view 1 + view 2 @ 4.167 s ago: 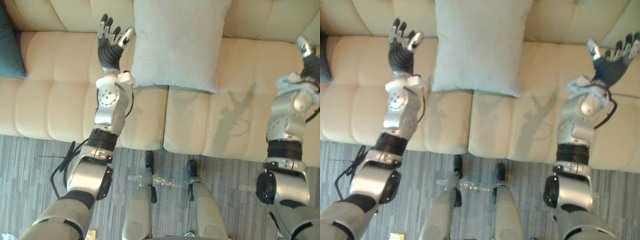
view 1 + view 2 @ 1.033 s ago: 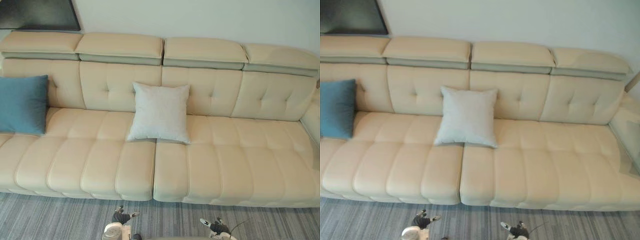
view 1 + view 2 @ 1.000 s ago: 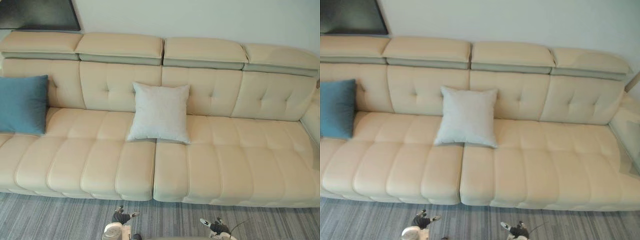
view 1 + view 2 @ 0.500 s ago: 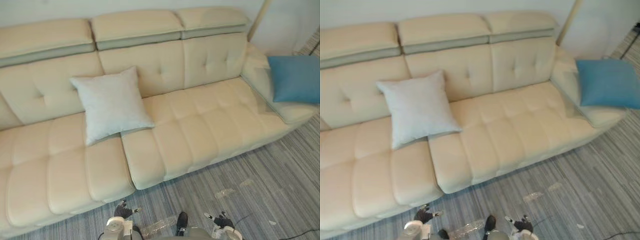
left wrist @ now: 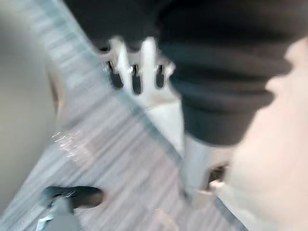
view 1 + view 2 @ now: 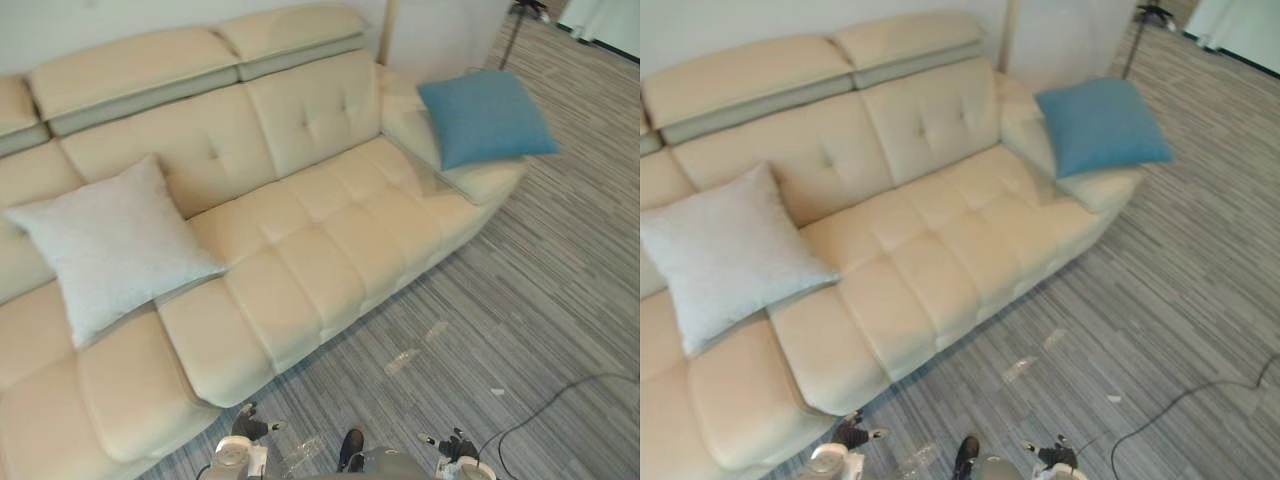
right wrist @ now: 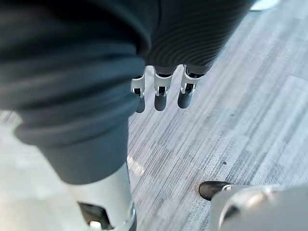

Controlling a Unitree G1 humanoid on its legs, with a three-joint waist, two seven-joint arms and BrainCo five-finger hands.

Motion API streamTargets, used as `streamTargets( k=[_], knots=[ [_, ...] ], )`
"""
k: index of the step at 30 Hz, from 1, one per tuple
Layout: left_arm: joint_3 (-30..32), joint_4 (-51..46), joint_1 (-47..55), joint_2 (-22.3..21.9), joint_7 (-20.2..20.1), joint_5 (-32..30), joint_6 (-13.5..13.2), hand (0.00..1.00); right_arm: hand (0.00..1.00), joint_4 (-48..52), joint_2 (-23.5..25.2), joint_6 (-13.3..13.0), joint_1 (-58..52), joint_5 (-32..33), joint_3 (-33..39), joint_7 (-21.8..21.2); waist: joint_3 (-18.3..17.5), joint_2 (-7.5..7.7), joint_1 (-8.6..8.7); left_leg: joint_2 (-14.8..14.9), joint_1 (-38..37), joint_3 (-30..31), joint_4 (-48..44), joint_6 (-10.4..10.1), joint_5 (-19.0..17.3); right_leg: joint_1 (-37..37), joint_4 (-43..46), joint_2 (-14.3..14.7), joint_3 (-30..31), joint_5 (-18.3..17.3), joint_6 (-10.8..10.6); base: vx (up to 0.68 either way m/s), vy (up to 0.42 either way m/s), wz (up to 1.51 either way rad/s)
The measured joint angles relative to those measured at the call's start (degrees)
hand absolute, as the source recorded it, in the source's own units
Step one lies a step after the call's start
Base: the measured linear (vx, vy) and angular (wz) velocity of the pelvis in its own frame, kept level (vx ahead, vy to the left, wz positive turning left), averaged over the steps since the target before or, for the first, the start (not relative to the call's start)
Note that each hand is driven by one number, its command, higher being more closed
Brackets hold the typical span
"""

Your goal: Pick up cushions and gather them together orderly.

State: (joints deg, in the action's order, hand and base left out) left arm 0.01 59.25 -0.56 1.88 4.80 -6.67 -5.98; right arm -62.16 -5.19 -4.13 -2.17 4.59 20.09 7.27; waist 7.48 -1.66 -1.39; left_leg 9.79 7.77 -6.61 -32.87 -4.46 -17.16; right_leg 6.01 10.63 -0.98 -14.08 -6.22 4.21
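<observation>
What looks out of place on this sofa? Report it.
The blue cushion rests on the right end of the cream sofa, one corner poking past the edge, well apart from the light grey cushion propped up at the left. The two are not gathered. Nothing looks damaged or spilled.

A cream leather sofa [image 6: 320, 250] with tufted backrests and raised headrests [image 6: 130, 65] stands against a pale wall [image 6: 440, 30]. Grey striped carpet [image 6: 560, 300] stretches before it, with a dark stand [image 6: 1152, 13] at the far corner.
</observation>
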Motion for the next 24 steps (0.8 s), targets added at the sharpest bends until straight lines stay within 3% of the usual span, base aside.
streamTargets(
  k=[2,3,4,5,9,12,14,16,17,19,22,24],
  knots=[
    [0.06,-0.19,0.09,-0.63,0.0,0.1,0.0,0.0,0.0,0.04,0.27,0.04,-0.31,0.17,0.52,0.16,0.28,-1.09,-0.72,-7.66,3.54,6.27,5.47,0.11,-0.11,-0.73,0.49,0.4,3.88,-0.4,-0.76,0.14,0.108,-1.09],
    [0.09,-0.21,0.1,-0.8,0.0,0.12,0.01,0.0,0.0,0.04,0.35,0.03,-0.39,0.17,1.28,0.21,0.35,-1.52,-0.96,-9.56,3.73,10.29,9.33,-0.38,2.0,-0.87,1.0,1.06,5.26,-0.71,-1.22,0.13,0.113,-0.94],
    [0.55,-0.52,0.1,-0.72,0.01,0.17,-0.02,0.0,0.0,0.09,1.13,0.04,-0.34,0.4,2.05,0.3,0.35,-1.47,-1.8,-10.37,2.41,11.44,10.0,1.66,4.43,-0.93,1.6,1.42,7.32,-1.11,-1.89,0.13,0.112,-0.72],
    [0.82,-0.11,0.43,-0.46,0.02,0.18,0.02,0.0,0.0,0.49,2.0,0.0,-0.48,0.41,2.16,0.43,-0.25,-0.94,-1.69,-10.75,1.15,10.58,11.66,2.27,4.29,-1.44,1.39,1.5,9.14,-1.14,-3.15,0.16,0.101,-0.62],
    [2.74,-0.35,0.26,-0.75,-0.02,0.18,0.08,0.0,0.0,3.13,4.03,0.02,-1.1,0.4,1.96,0.45,-0.36,-0.12,-2.22,-10.0,-0.82,6.06,11.91,4.09,3.12,-1.99,2.02,1.65,12.6,-1.55,-4.42,0.16,0.092,-0.56],
    [3.52,-0.56,0.87,-0.81,0.0,0.3,0.15,0.0,0.0,5.23,5.28,-0.05,-1.6,0.4,1.98,0.37,-0.9,0.69,-2.49,-10.1,-4.83,0.61,15.02,5.01,1.89,0.11,7.88,0.65,15.21,-5.11,-5.85,0.16,0.063,-0.81],
    [3.52,-0.57,1.31,-0.82,-0.04,0.58,0.23,0.0,0.0,5.37,5.41,-0.06,-1.62,0.4,2.02,0.19,-1.27,1.27,-2.48,-10.6,-7.87,-3.74,17.09,5.55,1.48,5.58,20.02,-1.03,13.77,-8.45,-9.77,0.14,0.004,-0.77],
    [3.24,-0.09,1.33,-1.03,-0.03,0.65,0.36,0.0,0.0,5.27,5.37,-0.06,-1.6,0.41,2.32,0.04,-1.28,1.4,-1.75,-10.45,-10.21,-4.67,18.48,5.59,1.52,8.19,25.88,-2.69,9.54,-9.25,-10.09,0.21,-0.058,-0.32],
    [3.01,-0.11,0.92,-1.27,-0.03,0.68,0.41,0.0,0.0,5.23,5.31,-0.05,-1.72,0.41,2.45,0.02,-1.29,1.44,-1.59,-10.11,-11.16,-5.0,19.12,5.58,1.51,8.7,27.69,-3.77,6.97,-10.24,-8.48,0.22,-0.091,-0.22],
    [2.77,-0.05,0.89,-1.88,-0.02,0.7,0.43,0.0,0.0,5.09,5.05,-0.07,-1.69,0.52,4.02,-0.05,-1.31,0.23,-1.39,-7.59,-12.23,-5.48,19.96,4.49,0.93,10.25,28.5,-6.4,2.35,-11.65,-7.48,0.19,-0.123,-0.2],
    [0.86,0.62,0.91,-0.83,0.05,0.7,0.41,0.0,0.0,4.82,4.18,-0.02,-0.82,0.38,4.12,0.07,-0.98,-0.78,-1.41,-3.33,-14.02,-5.04,21.25,2.73,0.76,12.93,26.21,-9.52,-1.36,-11.25,-8.6,0.26,-0.275,-0.29],
    [0.31,2.3,1.46,1.83,0.03,0.79,0.41,0.0,0.0,2.41,4.31,-0.08,-1.2,0.35,3.29,-0.11,-2.6,2.55,-0.82,-2.78,-15.13,-3.21,20.3,-1.0,-0.07,12.9,19.15,-11.79,-1.25,-4.69,-7.25,0.34,-0.419,-0.13]
  ],
)
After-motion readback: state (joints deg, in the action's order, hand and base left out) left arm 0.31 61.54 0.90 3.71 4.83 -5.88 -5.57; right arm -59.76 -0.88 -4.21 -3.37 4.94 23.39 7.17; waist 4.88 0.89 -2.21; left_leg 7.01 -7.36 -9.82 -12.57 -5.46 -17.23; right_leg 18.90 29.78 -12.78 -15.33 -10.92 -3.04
